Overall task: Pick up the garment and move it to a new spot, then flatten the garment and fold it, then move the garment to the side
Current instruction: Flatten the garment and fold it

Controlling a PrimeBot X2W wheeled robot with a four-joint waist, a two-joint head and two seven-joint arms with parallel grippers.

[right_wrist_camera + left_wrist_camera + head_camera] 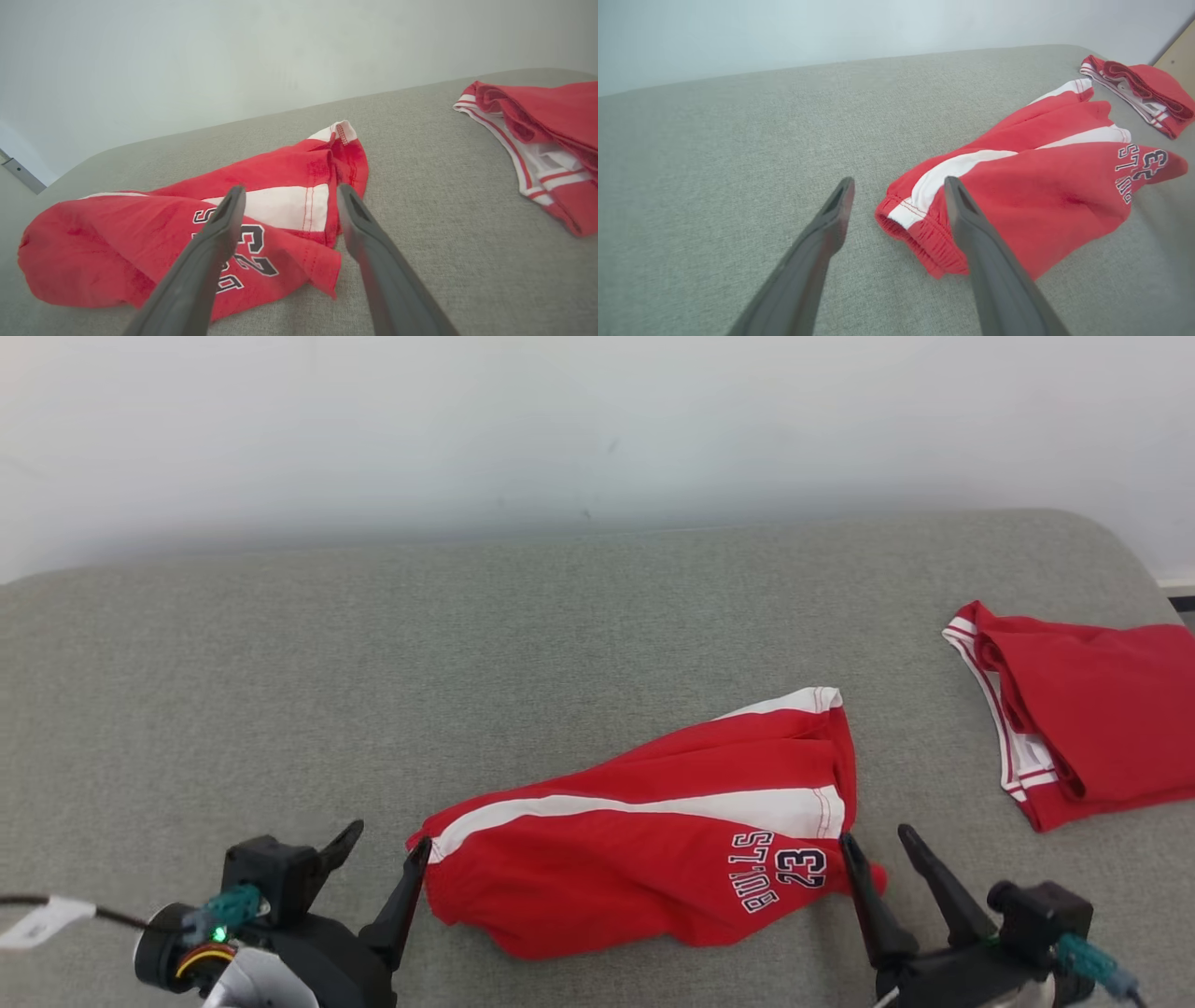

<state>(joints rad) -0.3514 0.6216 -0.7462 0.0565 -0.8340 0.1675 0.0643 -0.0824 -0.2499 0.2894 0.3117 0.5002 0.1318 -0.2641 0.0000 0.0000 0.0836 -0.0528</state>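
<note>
Left wrist view: elastic waistband (924, 238) of red shorts (1041, 196) at open left hand (899, 186); right hand (289, 190) open too.

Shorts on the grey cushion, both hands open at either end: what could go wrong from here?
1. The red shorts lie bunched with layers overlapping; the left hand, open at the waistband, may pinch only one layer, which would hinder flattening.
2. The right hand sits by a curled hem corner and could grab a fold.
3. Another red garment lies to the right; shorts moved that way might land on it.
</note>
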